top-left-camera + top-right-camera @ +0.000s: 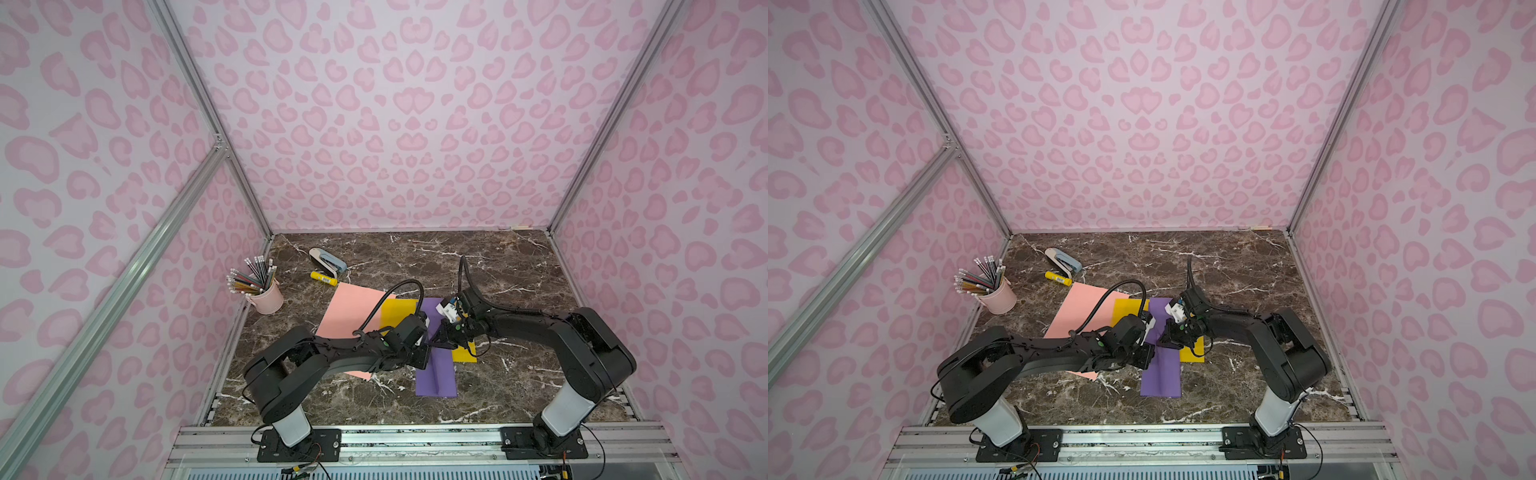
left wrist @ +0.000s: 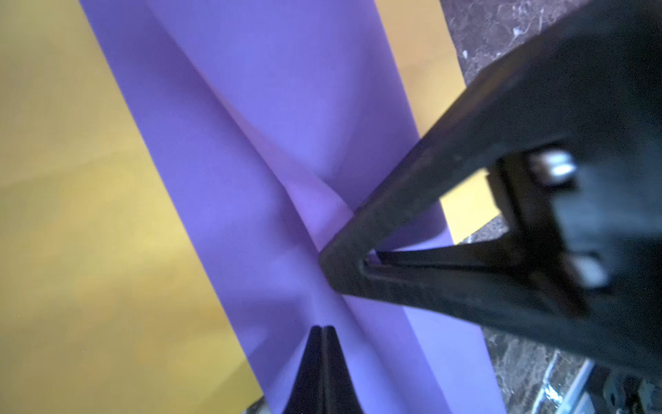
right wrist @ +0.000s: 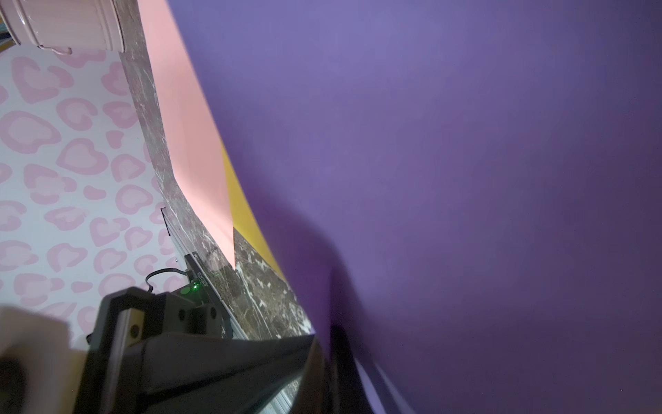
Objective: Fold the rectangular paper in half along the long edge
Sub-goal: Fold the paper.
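A purple rectangular paper [image 1: 437, 376] lies lengthwise toward the table's front, on top of a yellow sheet [image 1: 397, 311]. A raised ridge runs along its middle [image 2: 272, 150]. Both grippers meet over its centre. My right gripper [image 1: 435, 342] is shut, pinching the ridge of the purple paper [image 3: 465, 179]; in the left wrist view its black fingers [image 2: 412, 200] come in from the side. My left gripper [image 2: 322, 328] is shut, its tips resting on the purple sheet just beside the right one [image 1: 1153, 348]. The paper under both wrists is hidden in both top views.
A pink sheet [image 1: 353, 307] lies under the yellow one at the left. A pink cup of pencils [image 1: 268, 297] stands by the left wall. A stapler [image 1: 328, 259] and a yellow marker [image 1: 324, 278] lie at the back left. Metal rails [image 1: 415, 436] edge the front.
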Motion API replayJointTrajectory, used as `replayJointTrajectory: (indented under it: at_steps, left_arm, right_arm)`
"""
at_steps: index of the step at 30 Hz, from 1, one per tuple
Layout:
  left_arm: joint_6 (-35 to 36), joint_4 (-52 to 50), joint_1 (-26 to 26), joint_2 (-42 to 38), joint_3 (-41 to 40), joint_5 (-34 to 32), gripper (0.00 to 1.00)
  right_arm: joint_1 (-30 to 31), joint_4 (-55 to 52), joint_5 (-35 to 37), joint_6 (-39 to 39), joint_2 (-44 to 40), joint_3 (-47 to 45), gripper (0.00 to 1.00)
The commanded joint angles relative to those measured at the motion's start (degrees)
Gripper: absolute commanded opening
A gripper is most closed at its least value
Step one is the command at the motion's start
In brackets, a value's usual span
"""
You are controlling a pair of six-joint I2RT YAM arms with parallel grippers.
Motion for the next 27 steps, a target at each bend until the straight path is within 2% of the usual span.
replayJointTrajectory:
  at_steps: [1, 12, 21, 27]
  left_arm:
    - [-0.9, 2.3, 0.1, -2.2, -0.2, 0.1, 0.04]
    - [-2.2, -1.0, 1.2, -5.9, -3.6, -3.1, 0.04]
    - [-2.9, -1.5, 3.1, -11.4, -6.6, -3.5, 0.04]
    - [-2.6, -1.8, 3.1, -10.8, -5.9, -3.3, 0.04]
  right_arm:
    - [0.1, 2.2, 0.1, 0.7, 0.6, 0.8, 0.0]
    - [0.3, 1.8, 0.5, 0.9, 2.6, 4.1, 0.0]
    - [1.6, 0.7, 2.2, -0.1, 4.3, 3.3, 0.0]
    - [2.2, 0.0, 3.8, -0.3, 4.9, 3.5, 0.0]
